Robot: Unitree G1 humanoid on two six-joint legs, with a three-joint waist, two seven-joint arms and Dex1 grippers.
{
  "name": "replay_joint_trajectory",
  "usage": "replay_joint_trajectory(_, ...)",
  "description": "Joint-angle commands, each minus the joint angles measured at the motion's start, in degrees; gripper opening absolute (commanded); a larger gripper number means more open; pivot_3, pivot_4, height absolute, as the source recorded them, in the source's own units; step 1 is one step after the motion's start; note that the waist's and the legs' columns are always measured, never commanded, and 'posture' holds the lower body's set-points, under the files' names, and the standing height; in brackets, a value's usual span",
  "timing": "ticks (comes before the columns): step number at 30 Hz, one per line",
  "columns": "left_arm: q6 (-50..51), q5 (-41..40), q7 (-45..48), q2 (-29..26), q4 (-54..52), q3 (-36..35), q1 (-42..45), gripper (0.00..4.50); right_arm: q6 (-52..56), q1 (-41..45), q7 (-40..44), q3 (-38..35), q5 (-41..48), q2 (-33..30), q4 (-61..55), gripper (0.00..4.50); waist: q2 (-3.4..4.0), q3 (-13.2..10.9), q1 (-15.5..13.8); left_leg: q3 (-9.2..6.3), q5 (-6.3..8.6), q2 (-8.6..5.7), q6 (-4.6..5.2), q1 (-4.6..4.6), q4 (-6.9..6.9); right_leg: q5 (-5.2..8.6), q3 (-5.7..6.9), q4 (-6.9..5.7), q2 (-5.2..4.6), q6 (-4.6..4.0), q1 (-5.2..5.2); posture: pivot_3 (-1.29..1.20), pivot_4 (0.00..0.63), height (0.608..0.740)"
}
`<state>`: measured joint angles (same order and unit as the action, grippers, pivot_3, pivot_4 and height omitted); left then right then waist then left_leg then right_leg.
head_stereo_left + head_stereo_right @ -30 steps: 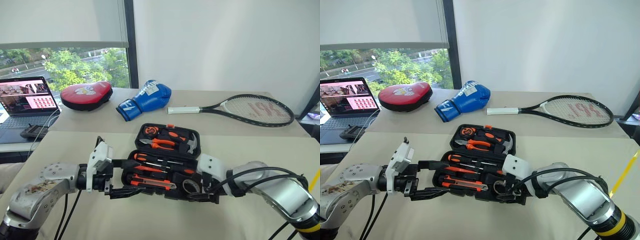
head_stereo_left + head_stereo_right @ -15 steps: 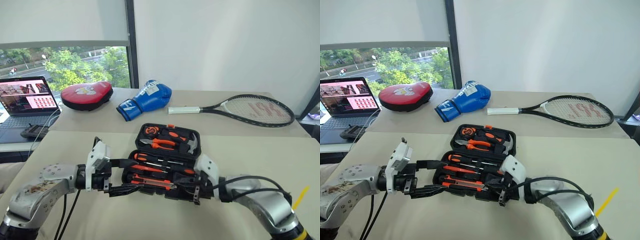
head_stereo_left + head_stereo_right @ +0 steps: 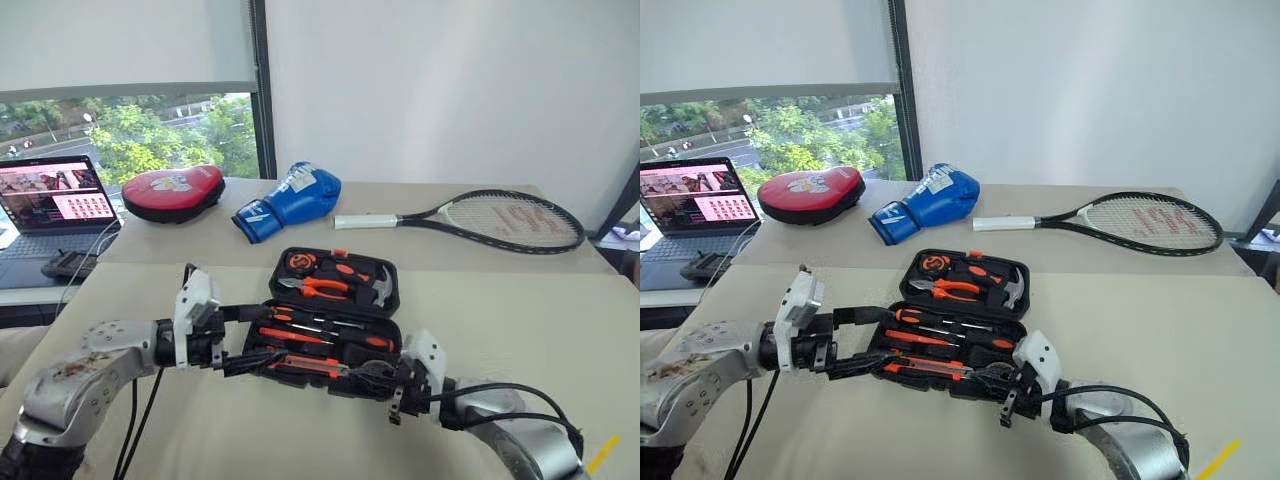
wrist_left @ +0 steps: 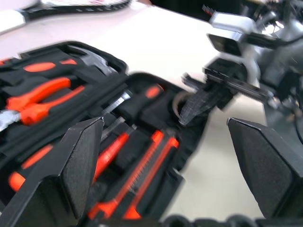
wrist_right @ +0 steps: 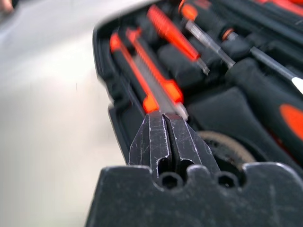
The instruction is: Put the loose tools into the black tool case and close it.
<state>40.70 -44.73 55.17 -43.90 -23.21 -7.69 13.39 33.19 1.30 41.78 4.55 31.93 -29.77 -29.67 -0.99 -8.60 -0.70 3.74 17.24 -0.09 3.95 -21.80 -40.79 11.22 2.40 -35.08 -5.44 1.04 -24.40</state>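
Note:
The black tool case [image 3: 392, 276] lies open in the middle of the near table. Its near half holds two long screwdrivers [image 3: 300, 334], an orange-black utility knife [image 5: 152, 92] and a dark tape roll [image 5: 228, 147] in moulded slots. My left gripper [image 3: 243, 338] is open at the case's left end, one finger above and one below the near half's edge; its wide-spread fingers [image 4: 81, 161] frame the case. My right gripper [image 3: 378, 374] is shut with nothing between its fingertips [image 5: 165, 137], which sit at the near right corner beside the tape roll and the knife's end.
The lid half holds orange-handled pliers [image 3: 322, 288] and a hammer [image 3: 382, 287]. On the far table lie a red punching pad [image 3: 173, 190], a blue boxing glove [image 3: 290, 200] and a tennis racket [image 3: 490, 218]. A laptop [image 3: 55, 200] stands at the far left.
My right gripper has gone from open to shut, and its arm has dropped lower and rolled at the case's near right corner. My left gripper has nudged forward along the case's left end.

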Motion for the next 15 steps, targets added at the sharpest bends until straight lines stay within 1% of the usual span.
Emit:
replay_joint_trajectory(1, 2.0, -1.9, -2.3, 1.5, 1.3, -0.9, 2.5, 4.50, 5.0, -0.1, -2.2, -7.4, 12.0, -0.5, -8.8, 0.02, 0.00, 0.0, 0.0, -0.01, -0.02, 0.00, -0.03, 0.00, 0.01, 0.00, 0.01, 0.00, 0.01, 0.00, 0.01, 0.00, 0.150, 0.740)
replay_joint_trajectory(3, 2.3, -2.0, -2.8, 2.1, 1.9, -0.8, 3.1, 4.50, 6.9, -0.5, -4.5, -9.0, 14.1, -0.7, -10.7, 0.02, 0.00, 0.0, 0.0, -0.05, -0.01, 0.02, -0.03, 0.00, 0.05, 0.00, 0.05, 0.00, 0.01, -0.01, 0.01, 0.00, 0.150, 0.740)
replay_joint_trajectory(6, 2.4, -1.8, -2.9, 2.5, 2.0, -0.4, 3.6, 4.50, 7.6, -2.4, -6.7, -8.8, 12.3, -1.9, -11.9, 0.02, 0.00, 0.0, 0.0, -0.06, 0.00, 0.02, -0.04, -0.01, 0.07, 0.01, 0.05, 0.01, 0.01, -0.02, 0.00, 0.00, 0.150, 0.740)
replay_joint_trajectory(8, 2.7, -2.0, -3.2, 2.9, 2.1, -0.3, 3.7, 4.50, 7.1, -3.6, -8.0, -7.2, 9.0, -2.6, -11.1, 0.02, 0.00, 0.0, 0.0, -0.05, 0.01, 0.01, -0.03, -0.02, 0.07, 0.01, 0.05, 0.03, 0.01, -0.02, 0.00, 0.00, 0.150, 0.740)
replay_joint_trajectory(10, 2.7, -2.0, -3.1, 3.2, 1.7, -0.1, 3.6, 4.50, 5.3, -4.2, -9.5, -3.6, 3.0, -3.5, -8.7, 0.02, 0.00, 0.0, 0.0, -0.04, 0.01, -0.01, -0.02, -0.04, 0.06, 0.01, 0.04, 0.04, -0.01, -0.02, -0.01, 0.00, 0.150, 0.740)
replay_joint_trajectory(13, 2.8, -1.9, -2.8, 3.1, 1.7, -0.2, 3.5, 4.50, 5.9, -3.6, -13.2, -1.4, -1.4, -2.3, -4.5, 0.02, -0.01, 0.0, 0.0, -0.01, 0.02, -0.02, -0.01, -0.03, 0.05, 0.01, 0.02, 0.04, 0.01, -0.03, -0.01, 0.00, 0.150, 0.740)
replay_joint_trajectory(15, 2.9, -1.8, -2.6, 3.1, 1.9, -0.3, 3.6, 4.50, 5.1, -3.7, -12.9, 0.5, -4.2, -2.8, -2.6, 0.02, 0.00, 0.0, 0.0, -0.01, -0.01, -0.01, -0.05, -0.03, 0.05, 0.02, 0.01, 0.02, 0.04, -0.03, -0.02, 0.00, 0.150, 0.740)
